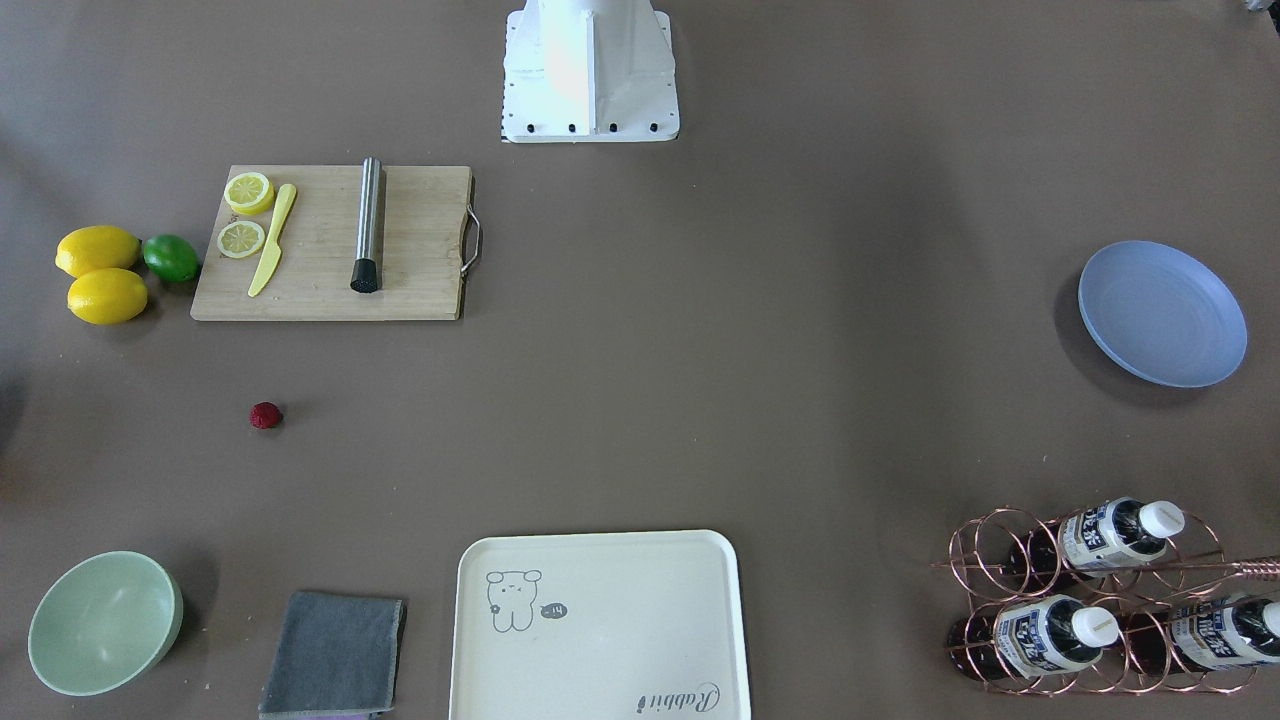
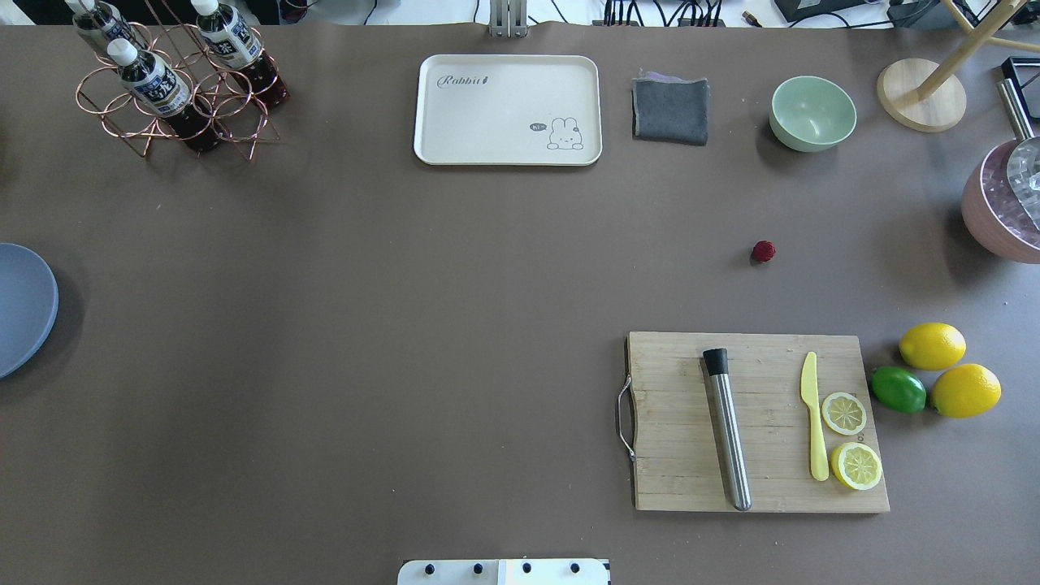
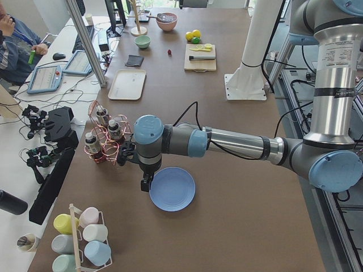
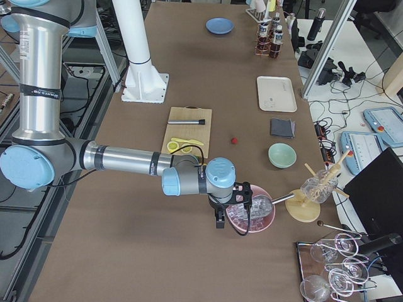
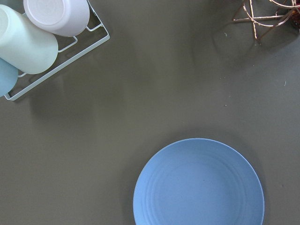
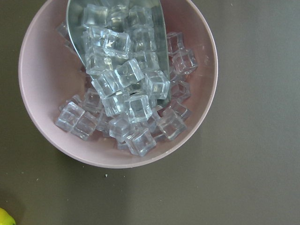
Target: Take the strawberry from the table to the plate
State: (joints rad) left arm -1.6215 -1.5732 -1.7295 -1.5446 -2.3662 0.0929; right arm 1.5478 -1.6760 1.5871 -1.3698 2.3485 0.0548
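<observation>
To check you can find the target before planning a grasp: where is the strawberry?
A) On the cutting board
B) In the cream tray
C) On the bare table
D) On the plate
C: the strawberry lies on the bare table, apart from the board, and the plate far across the table holds nothing.
</observation>
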